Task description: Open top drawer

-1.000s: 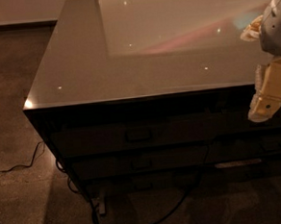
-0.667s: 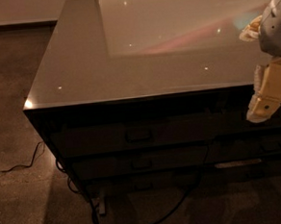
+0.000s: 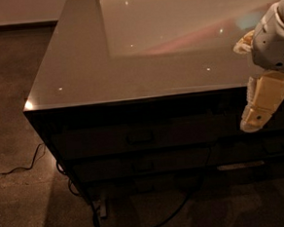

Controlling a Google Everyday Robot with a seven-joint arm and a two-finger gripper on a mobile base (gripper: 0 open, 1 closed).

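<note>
**Approach phase: top drawer shut, claw not on the handle yet**

- Far left: floor cable (image 3: 19, 169) loops beside the cabinet, well clear of the work.
- Worktop (image 3: 75, 66) is glossy and throws back light spots. Its front edge overhangs the drawer stack.
- Top drawer (image 3: 95, 139) sits directly under that edge. Its front is flush with the cabinet face, so I read it as fully closed.
- Its pull handle (image 3: 139, 136) is small and dim, roughly mid-front.
- Second drawer (image 3: 102, 168) is right below and looks to carry a similar pull. Easy to mix up in this light.
- Far right: claw (image 3: 255, 118) hangs pointing down off the white wrist housing (image 3: 273, 42). It is above the worktop's front edge, higher than the top drawer.
- The claw is wide open. Nothing visibly in it.

Relative position: the handle is well apart from the claw, off to camera-left and well below it. No contact with the handle or the drawer front.

My read:
- Step in hand is the reach. No pulling done.
- Next move needs a lateral run camera-left along the front, coming down so it meets the upper pull, not the one below.
- Then square up to the handle, grip it, and draw straight out from the cabinet face.
</note>
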